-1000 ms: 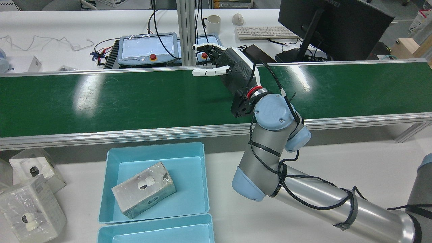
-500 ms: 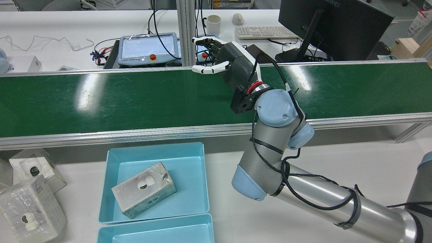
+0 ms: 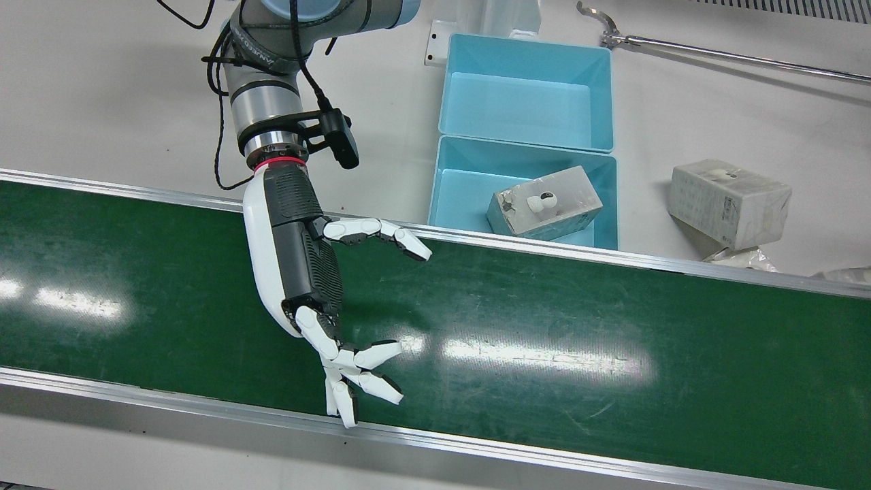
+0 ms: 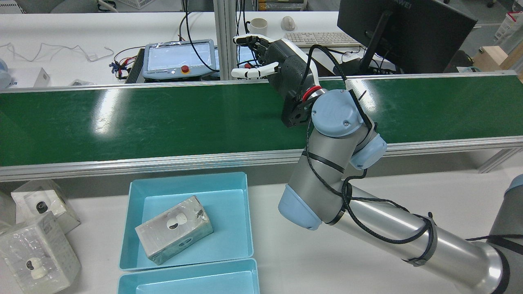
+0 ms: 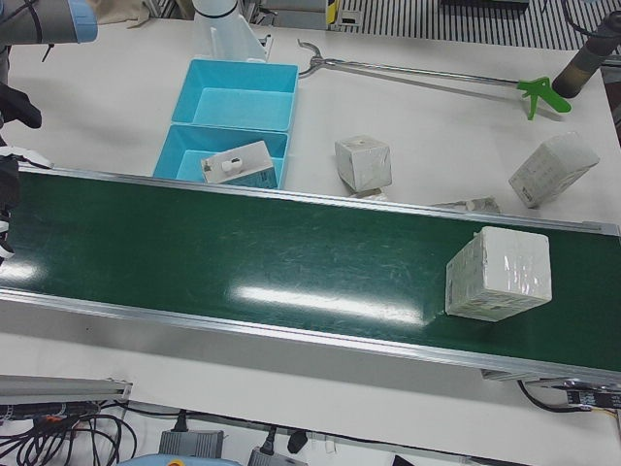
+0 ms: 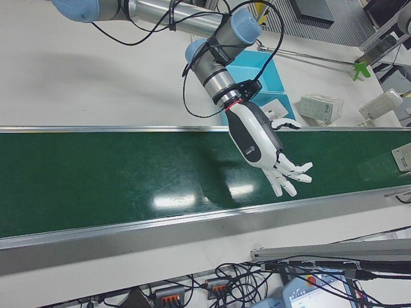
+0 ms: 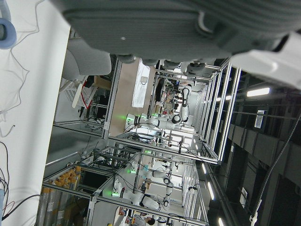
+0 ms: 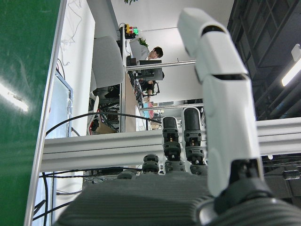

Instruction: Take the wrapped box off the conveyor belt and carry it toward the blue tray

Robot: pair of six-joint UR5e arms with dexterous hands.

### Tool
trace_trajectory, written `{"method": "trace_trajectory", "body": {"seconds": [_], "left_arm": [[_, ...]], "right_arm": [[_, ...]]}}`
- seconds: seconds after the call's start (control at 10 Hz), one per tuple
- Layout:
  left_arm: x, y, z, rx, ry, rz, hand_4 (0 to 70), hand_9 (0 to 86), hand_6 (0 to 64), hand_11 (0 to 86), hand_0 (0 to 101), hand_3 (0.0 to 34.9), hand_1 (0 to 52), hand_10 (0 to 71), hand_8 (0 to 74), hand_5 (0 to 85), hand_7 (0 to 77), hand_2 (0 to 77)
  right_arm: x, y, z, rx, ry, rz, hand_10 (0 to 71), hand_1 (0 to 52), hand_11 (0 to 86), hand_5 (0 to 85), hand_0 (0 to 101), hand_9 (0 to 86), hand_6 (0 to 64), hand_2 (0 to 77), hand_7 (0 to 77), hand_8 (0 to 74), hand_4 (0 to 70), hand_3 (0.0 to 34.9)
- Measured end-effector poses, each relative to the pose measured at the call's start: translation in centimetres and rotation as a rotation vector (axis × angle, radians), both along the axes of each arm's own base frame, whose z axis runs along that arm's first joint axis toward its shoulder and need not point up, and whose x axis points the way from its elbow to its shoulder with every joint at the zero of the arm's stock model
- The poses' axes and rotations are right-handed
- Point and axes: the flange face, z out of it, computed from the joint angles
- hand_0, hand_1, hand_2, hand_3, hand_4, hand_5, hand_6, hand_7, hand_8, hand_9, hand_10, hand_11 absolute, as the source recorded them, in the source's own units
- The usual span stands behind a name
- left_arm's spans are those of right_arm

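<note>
A: The right hand (image 4: 282, 69) has lifted since a second ago, and the elbow has come up with it.

B: And it's carrying nothing: fingers (image 3: 360, 371) spread and loosely curled over bare green belt, thumb out to the side.

A: Count the boxes for me.

B: One wrapped box (image 5: 499, 274) on the belt, far down toward the robot's left end, well apart from that hand. White, squarish, skinned in glossy clear film, sitting slightly skewed.

A: And off the belt?

B: One boxed camera (image 3: 544, 203) lying tilted in the nearer blue tray (image 3: 454, 180). In the left-front view, two more packages on the table: one (image 5: 363, 161) just beside the belt's rail, another (image 5: 552, 169) farther out. The rear view shows two film-wrapped boxes at the table's left edge.

A: Trays?

B: Two, touching end to end; the second tray (image 3: 524, 47) holds nothing.

A: Anything else about?

B: A long reach-grabber tool (image 5: 427, 74) lies on the table beyond the trays.

A: The left hand?

B: Only its own camera shows it, a dark blur of casing. Its fingers sit open.
</note>
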Motion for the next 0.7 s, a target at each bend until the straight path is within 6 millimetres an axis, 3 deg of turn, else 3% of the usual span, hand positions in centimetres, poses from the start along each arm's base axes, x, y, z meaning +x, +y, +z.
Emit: {"method": "trace_trajectory", "body": {"seconds": [0.1,0.3,0.6,0.7], "left_arm": [[0.0,0.0,0.0,0.0,0.0,0.0,0.0,0.0,0.5,0.5,0,0.0,0.0,0.0,0.5,1.1,0.0,0.5],[0.0,0.0,0.0,0.0,0.0,0.0,0.0,0.0,0.5,0.5,0,0.0,0.0,0.5,0.5,1.1,0.0,0.5],[0.0,0.0,0.0,0.0,0.0,0.0,0.0,0.5,0.5,0.5,0,0.0,0.0,0.5,0.5,1.1,0.0,0.5],[0.0,0.0,0.0,0.0,0.0,0.0,0.0,0.0,0.5,0.5,0,0.0,0.0,0.5,0.5,1.1,0.0,0.5]], "right_arm": [[-0.4,-0.5,0.2,0.02,-0.005,0.001,0.0,18.0,1.1,34.9,51,7.1,11.4,19.6,14.7,3.8,15.3,0.0],[-1.9,-1.3,0.6,0.057,-0.028,-0.003,0.0,18.0,1.1,34.9,51,7.1,11.4,15.8,14.7,3.8,15.3,0.0],[-2.5,-1.5,1.0,0.056,-0.023,-0.007,0.0,17.5,0.5,31.6,51,3.3,8.2,12.0,9.8,1.6,14.7,0.0],[-2.8,-1.3,1.1,0.049,-0.015,-0.011,0.0,8.7,0.5,31.1,48,2.7,6.5,1.6,9.3,0.0,14.2,0.0]]}}
